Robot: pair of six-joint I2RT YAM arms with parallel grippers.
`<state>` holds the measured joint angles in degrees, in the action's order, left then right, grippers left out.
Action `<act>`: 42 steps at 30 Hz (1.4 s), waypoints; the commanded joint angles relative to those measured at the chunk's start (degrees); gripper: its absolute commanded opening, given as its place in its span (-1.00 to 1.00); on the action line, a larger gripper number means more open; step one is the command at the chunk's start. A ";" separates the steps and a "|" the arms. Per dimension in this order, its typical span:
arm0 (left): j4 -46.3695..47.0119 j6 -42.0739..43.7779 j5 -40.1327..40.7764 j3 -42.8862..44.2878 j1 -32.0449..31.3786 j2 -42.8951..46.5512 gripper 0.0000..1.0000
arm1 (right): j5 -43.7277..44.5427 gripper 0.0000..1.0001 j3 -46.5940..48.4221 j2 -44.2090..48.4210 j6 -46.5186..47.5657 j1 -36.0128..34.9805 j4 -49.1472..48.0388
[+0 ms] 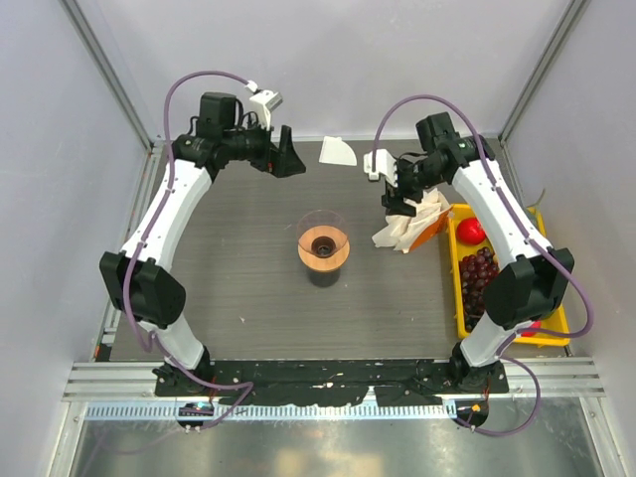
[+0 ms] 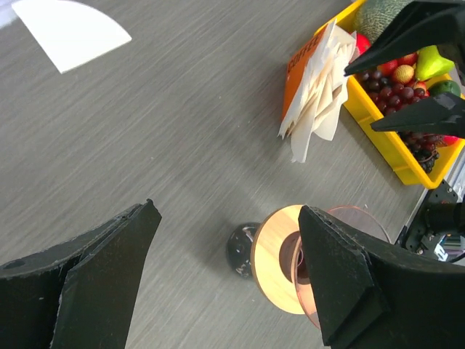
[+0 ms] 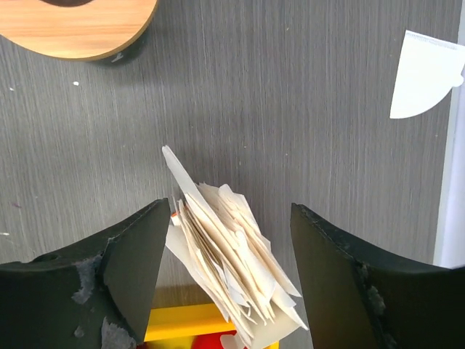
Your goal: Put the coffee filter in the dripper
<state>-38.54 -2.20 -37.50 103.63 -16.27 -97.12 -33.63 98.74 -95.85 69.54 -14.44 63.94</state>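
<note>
The coffee filter (image 1: 338, 152) lies flat on the worktop (image 1: 219, 298) at twelve o'clock of the dripper (image 1: 323, 246), and we judge it light, floppy paper best pinched at its edge, with left tool (image 1: 286, 157) and right tool (image 1: 400, 204) both spread apart, empty.

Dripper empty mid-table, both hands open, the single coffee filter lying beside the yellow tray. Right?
No. The top view shows the coffee filter alone at the far edge of the table; the paper beside the yellow tray is the bunch of filters. The dripper is empty, left hand and right hand open.
</note>
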 commanded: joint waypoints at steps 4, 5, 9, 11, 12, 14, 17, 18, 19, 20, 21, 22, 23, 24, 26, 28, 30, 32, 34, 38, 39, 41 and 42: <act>-0.13 -3.78 -0.47 -1.33 2.12 -0.17 0.76 | 1.02 0.34 -4.16 0.76 14.47 -1.82 1.97; -0.21 -3.78 -0.91 -1.68 2.38 -0.26 0.76 | 0.93 0.33 -4.95 0.49 16.14 -2.08 2.24; -0.83 -1.77 -0.65 -0.55 2.65 -1.75 0.76 | -0.04 0.29 -5.31 -1.09 16.07 -2.35 1.98; -1.53 0.26 1.88 2.08 2.65 -4.55 0.75 | -0.04 0.29 -5.40 -1.27 14.50 -2.26 1.28; -2.40 0.96 2.77 4.45 2.65 -6.83 0.75 | 0.05 0.29 -5.57 -1.27 11.44 -2.26 -1.25; -6.00 1.14 3.31 10.41 2.91 -12.01 0.71 | 0.75 0.30 -5.66 -1.53 3.12 -2.35 -7.04; -6.29 -1.48 -0.72 13.36 3.70 -15.38 0.68 | 2.68 0.32 -2.08 -4.50 -9.30 -2.26 -17.49; -4.19 -2.36 -1.43 11.43 4.14 -14.77 0.68 | 3.56 0.33 -1.02 -5.65 -18.03 -2.26 -19.54; -1.12 -3.16 -2.05 9.50 4.32 -13.28 0.69 | 4.53 0.33 1.52 -8.10 -21.86 -2.26 -23.04; 0.47 -3.51 -2.75 7.04 4.67 -11.96 0.70 | 5.14 0.34 5.11 -9.86 -30.17 -2.18 -24.47; 1.36 -3.60 -2.93 4.84 4.84 -10.99 0.70 | 6.46 0.36 7.41 -13.01 -34.86 -2.35 -27.18; 1.54 -3.43 -3.02 3.95 5.02 -10.03 0.70 | 7.25 0.37 11.00 -16.00 -41.87 -2.35 -28.16; 1.28 -3.17 -3.11 2.73 5.63 -9.15 0.71 | 8.65 0.42 13.39 -18.03 -48.29 -2.44 -30.09; 0.76 -2.99 -3.20 1.93 5.90 -8.36 0.71 | 10.93 0.47 17.15 -21.27 -51.84 -2.70 -31.15; 0.14 -3.16 -3.81 -0.53 7.04 -6.69 0.71 | 20.81 0.55 23.65 -26.37 -62.12 -4.01 -34.23; 0.05 -3.69 -4.51 -3.25 8.36 -4.67 0.71 | 25.16 0.61 30.85 -31.73 -67.94 -4.63 -33.71; 1.01 -4.13 -4.95 -6.50 9.50 -2.03 0.72 | 25.80 0.68 35.70 -36.13 -74.00 -4.64 -33.97; 1.63 -4.74 -5.48 -9.14 10.55 0.26 0.72 | 24.76 0.70 37.22 -39.04 -77.18 -4.64 -36.33; 1.19 -5.18 -6.01 -10.73 11.35 1.93 0.72 | 23.18 0.70 36.97 -41.50 -79.37 -4.72 -40.37; 0.31 -6.33 -6.63 -13.10 12.58 5.44 0.71 | 22.56 0.73 37.40 -46.07 -84.91 -4.46 -48.36; 0.14 -6.59 -6.80 -13.63 12.93 6.15 0.72 | 22.20 0.74 37.49 -46.70 -86.57 -4.46 -49.78; -0.04 -7.12 -6.98 -14.68 13.46 7.82 0.72 | 22.20 0.77 38.98 -49.16 -89.38 -4.29 -52.86; -0.39 -7.47 -7.06 -15.04 13.81 8.35 0.72 | 22.46 0.84 40.03 -50.65 -91.84 -4.11 -54.26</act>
<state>-39.70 -7.79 -42.22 89.93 -3.51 -92.49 -11.68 133.86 -143.85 -12.12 -18.70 20.27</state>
